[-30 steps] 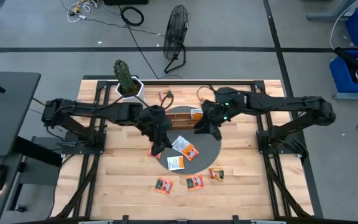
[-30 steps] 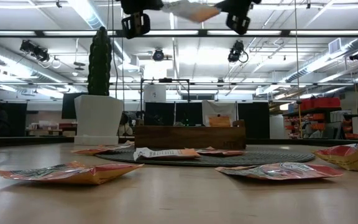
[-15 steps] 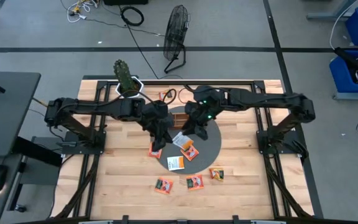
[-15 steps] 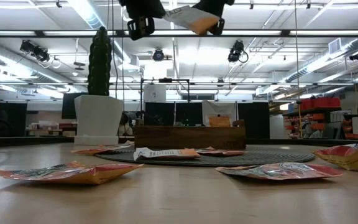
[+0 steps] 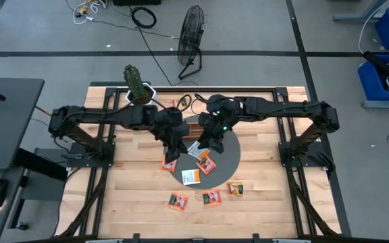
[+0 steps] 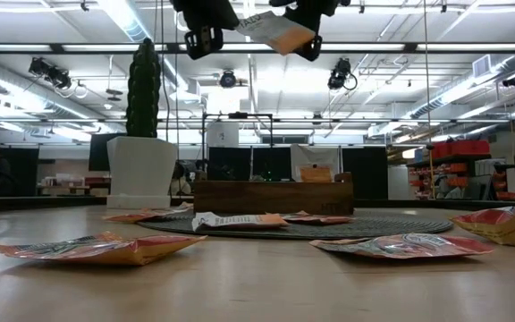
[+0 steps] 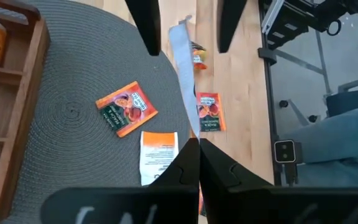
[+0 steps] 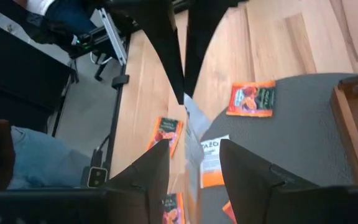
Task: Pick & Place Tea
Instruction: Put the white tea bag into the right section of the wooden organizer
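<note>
High view has both my arms meeting over the round grey mat (image 5: pixel 229 156), a handover in mid-air by the look of it. My left gripper (image 7: pixel 198 152) has its jaws pinched tight on one edge of a white-and-orange tea sachet (image 6: pixel 275 29), which hangs well above the counter (image 5: pixel 262 196). I hold it by the edge, I judge, so the rest stays free for the other side to take. My right gripper (image 8: pixel 193 152) has its jaws spread on either side of that sachet, bracketing it but not yet clamped.

Other sachets lie flat: a red one (image 7: pixel 126 107) and a white one (image 7: pixel 159 151) on the mat, several more on the bare wood toward the front edge (image 5: pixel 211 198). On the back part of the mat sits the wooden tray (image 6: pixel 273 197), one orange sachet upright in a slot; that is likely where this one is bound. A potted cactus (image 5: pixel 136 84) stands at the back.
</note>
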You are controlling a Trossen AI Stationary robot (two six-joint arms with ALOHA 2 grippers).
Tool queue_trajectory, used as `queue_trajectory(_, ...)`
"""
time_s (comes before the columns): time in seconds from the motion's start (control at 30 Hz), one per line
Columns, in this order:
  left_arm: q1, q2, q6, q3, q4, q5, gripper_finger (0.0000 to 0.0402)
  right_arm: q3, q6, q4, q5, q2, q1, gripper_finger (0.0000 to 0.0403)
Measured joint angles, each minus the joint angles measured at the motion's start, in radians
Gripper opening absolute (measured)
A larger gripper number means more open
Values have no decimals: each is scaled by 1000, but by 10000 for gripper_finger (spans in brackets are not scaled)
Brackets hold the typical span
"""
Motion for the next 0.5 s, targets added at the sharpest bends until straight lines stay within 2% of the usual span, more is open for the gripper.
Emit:
queue_trajectory(0.3,1,0,16,0,-2,0,0,0,7,15,-18,6,-7,139)
queue_trajectory(0.4,1,0,16,0,8,0,0,0,5,23,-36,6,-11,103)
queue_trajectory(0.5,1,0,15,0,16,0,0,0,-1,21,-60,6,-11,47)
